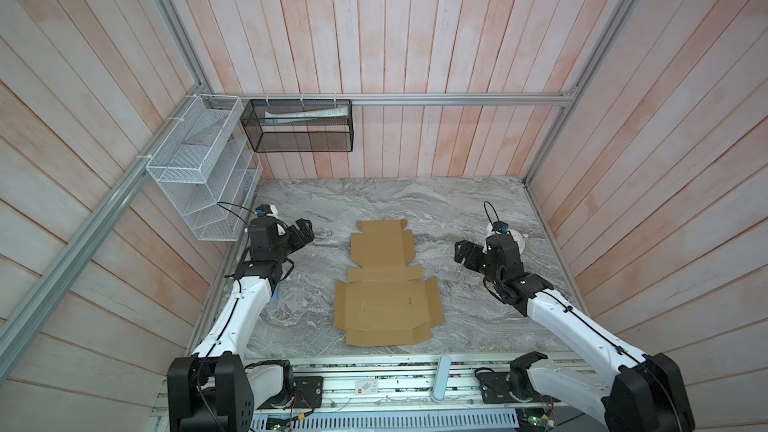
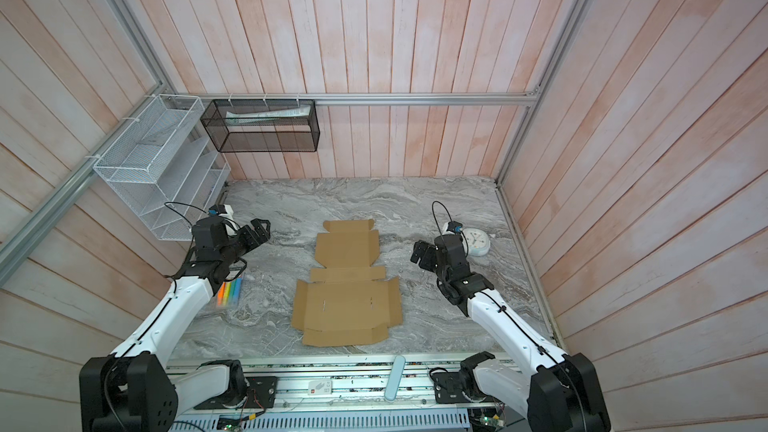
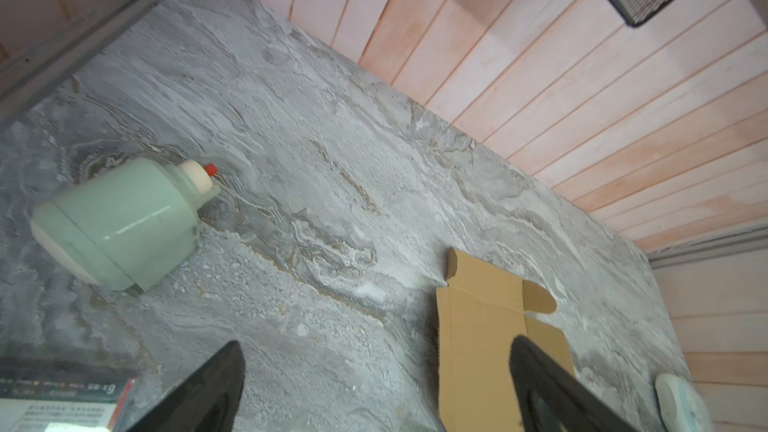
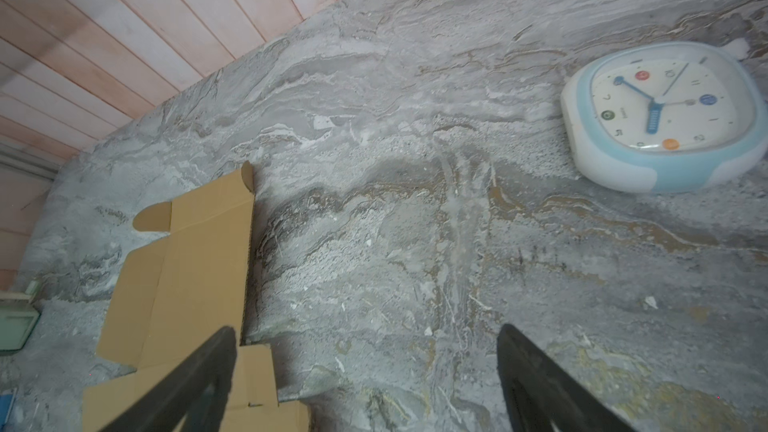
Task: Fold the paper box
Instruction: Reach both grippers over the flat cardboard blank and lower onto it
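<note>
The paper box [image 1: 386, 284] is an unfolded sheet of plain brown cardboard lying flat in the middle of the marble table [image 1: 478, 201], flaps spread, in both top views [image 2: 347, 284]. My left gripper [image 1: 303, 232] hovers left of the sheet's far end, open and empty. My right gripper [image 1: 463, 253] hovers to the right of it, also open and empty. In the left wrist view the left gripper [image 3: 376, 342] spans bare marble, one finger over the box [image 3: 482, 326]. In the right wrist view the right gripper [image 4: 366, 329] is over marble beside the box [image 4: 195, 251].
A blue-and-white clock [image 4: 665, 118] lies face up beyond my right gripper. A pale green round object [image 3: 116, 222] lies near my left gripper. Coloured markers [image 2: 230, 290] sit under the left arm. A white wire rack [image 1: 199, 168] and black mesh basket [image 1: 299, 126] hang on the walls.
</note>
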